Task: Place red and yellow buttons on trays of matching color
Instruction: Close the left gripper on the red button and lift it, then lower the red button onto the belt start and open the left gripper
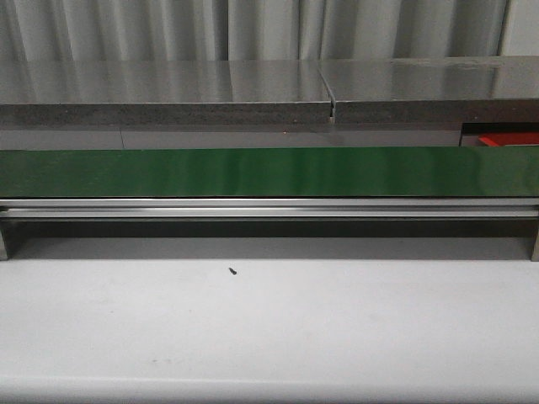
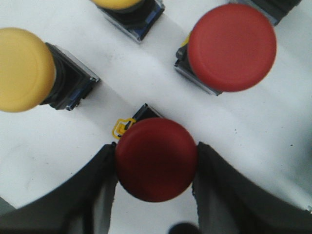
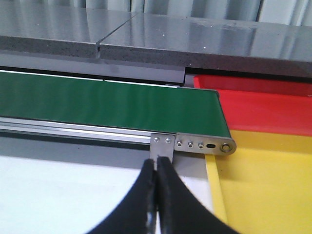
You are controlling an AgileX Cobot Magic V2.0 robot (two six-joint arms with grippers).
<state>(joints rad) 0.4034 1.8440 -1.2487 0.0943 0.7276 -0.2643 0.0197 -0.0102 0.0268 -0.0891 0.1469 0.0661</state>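
Four buttons on white table [image 2: 146, 73], left gripper [image 2: 156, 163] around red button [image 2: 156, 158], right gripper [image 3: 157, 195] closed, empty.

A pale grey table [image 1: 269, 328] ran across the near part of the scene, with one small dark speck [image 1: 232, 271] lying on it left of centre. Beyond it stood a green conveyor belt [image 1: 269, 172] on a metal rail [image 1: 269, 208], spanning left to right. On a white surface [image 2: 146, 73] stood two red buttons [image 2: 156, 158] and two yellow buttons [image 2: 24, 68], apart from each other.
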